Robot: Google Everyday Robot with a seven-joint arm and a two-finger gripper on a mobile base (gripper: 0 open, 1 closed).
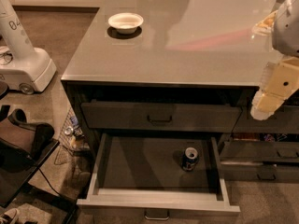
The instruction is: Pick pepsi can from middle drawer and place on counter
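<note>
The pepsi can (190, 158) stands upright in the open middle drawer (159, 197), right of its centre, on the dark floor about midway between front and back. The drawer is pulled out towards me, with its small metal bar handle at the bottom edge. The counter (187, 36) is the wide glossy grey top above. My gripper (273, 94) hangs at the right edge of the view, over the counter's front right corner, well above and to the right of the can. It holds nothing that I can see.
A white bowl (125, 22) sits on the counter's back left. A closed dark-grey drawer with a black handle (160, 119) is above the open one. More drawers (261, 150) are at the right. A white robot base (25, 69) and clutter stand on the floor at the left.
</note>
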